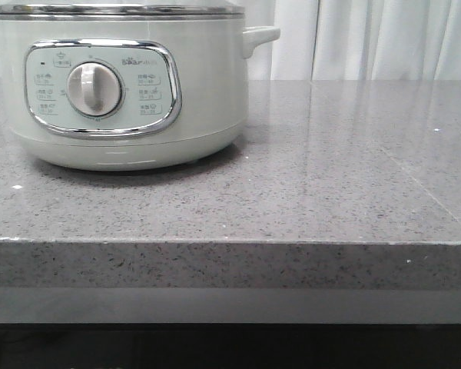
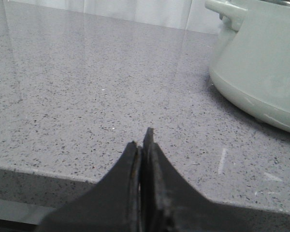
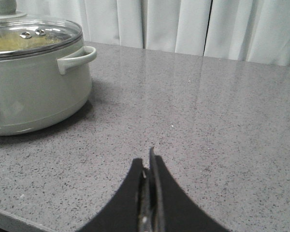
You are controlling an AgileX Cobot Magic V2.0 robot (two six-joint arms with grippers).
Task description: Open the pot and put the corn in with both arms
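The pale grey-green pot point(image 1: 131, 100) stands on the counter at the far left, its dial facing me and its lid rim point(image 1: 115, 9) on top. In the right wrist view the pot point(image 3: 34, 92) has its glass lid point(image 3: 36, 34) on, and something yellow point(image 3: 12, 43) shows blurred through the glass. No corn cob lies on the counter in any view. My left gripper point(image 2: 144, 137) is shut and empty above the counter's front edge, with the pot point(image 2: 261, 72) beside it. My right gripper point(image 3: 147, 159) is shut and empty, apart from the pot. Neither gripper shows in the front view.
The grey speckled counter point(image 1: 330, 169) runs from the pot to the right, with its front edge point(image 1: 230, 244) near me. White curtains point(image 1: 369, 38) hang behind it. The pot's side handle point(image 3: 77, 58) sticks out towards my right gripper's side.
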